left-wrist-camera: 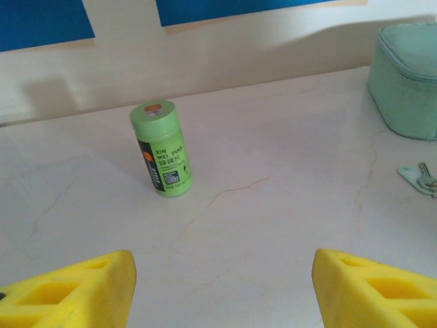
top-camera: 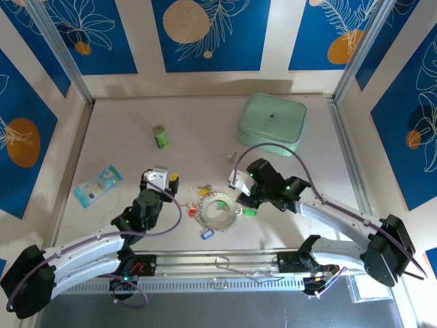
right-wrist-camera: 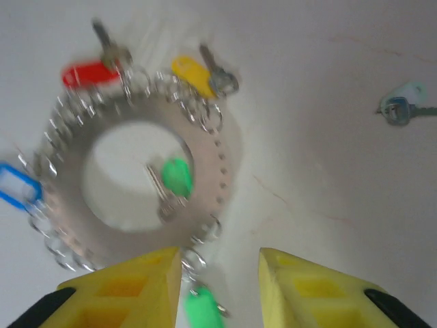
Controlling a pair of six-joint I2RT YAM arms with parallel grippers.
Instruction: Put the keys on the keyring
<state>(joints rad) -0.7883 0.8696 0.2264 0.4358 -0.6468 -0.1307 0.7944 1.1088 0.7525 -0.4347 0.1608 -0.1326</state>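
Nearest you, at the near rim of the keyring (top-camera: 220,210), lies a blue-tagged key (top-camera: 207,234). You will find the keyring itself flat on the table (top-camera: 123,137), with a red-tagged key (top-camera: 192,211) at its left edge, a yellow-tagged key (top-camera: 203,191) at its far left edge and a green-tagged key (top-camera: 250,212) just off its right edge. Your right wrist camera, somewhat blurred, shows another green key (right-wrist-camera: 176,176) lying across the keyring's inner edge; you cannot tell whether any key is threaded on. Just right of the keyring your right gripper (top-camera: 244,199) hangs with its fingers parted and clamped on nothing, the green tag off the rim lying in the gap between them. Left of the keyring, your left gripper (top-camera: 164,179) is spread wide and empty. Beyond the keyring, well apart from it, lies a pale-tagged key (top-camera: 232,158). Farther off, left of the keyring, stands a green bottle (top-camera: 160,137), and to its far right sits a mint-green box (top-camera: 272,123).
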